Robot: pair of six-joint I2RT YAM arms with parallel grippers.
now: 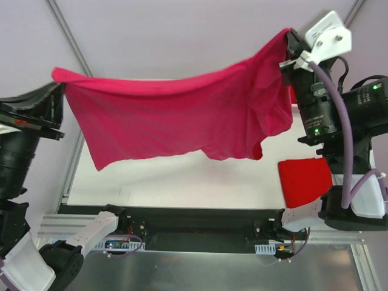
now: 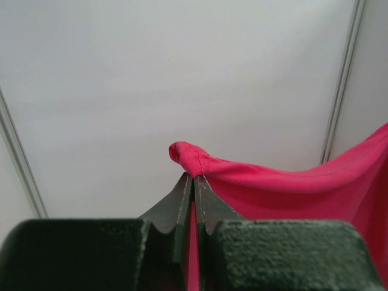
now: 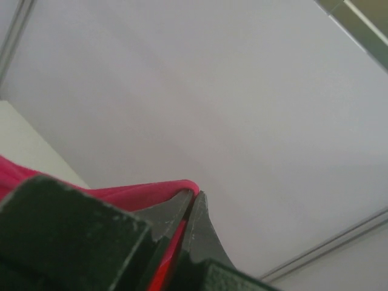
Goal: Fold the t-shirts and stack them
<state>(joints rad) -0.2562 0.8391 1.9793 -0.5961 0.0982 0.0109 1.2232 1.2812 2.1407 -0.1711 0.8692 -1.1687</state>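
Observation:
A magenta-pink t-shirt (image 1: 182, 118) hangs spread in the air above the table, stretched between both arms. My left gripper (image 1: 59, 82) is shut on its left corner; in the left wrist view the cloth (image 2: 291, 188) pokes out above the left gripper's (image 2: 195, 177) closed tips. My right gripper (image 1: 290, 37) is shut on the right corner, raised higher; the right wrist view shows pink cloth (image 3: 121, 194) pinched at the right gripper's (image 3: 194, 195) tips. A folded bright red t-shirt (image 1: 305, 179) lies on the table at the right, partly behind the right arm.
The white table (image 1: 170, 182) lies below the hanging shirt. Its black front rail (image 1: 194, 227) holds both arm bases. The right arm's body and purple cable (image 1: 339, 121) stand over the table's right edge.

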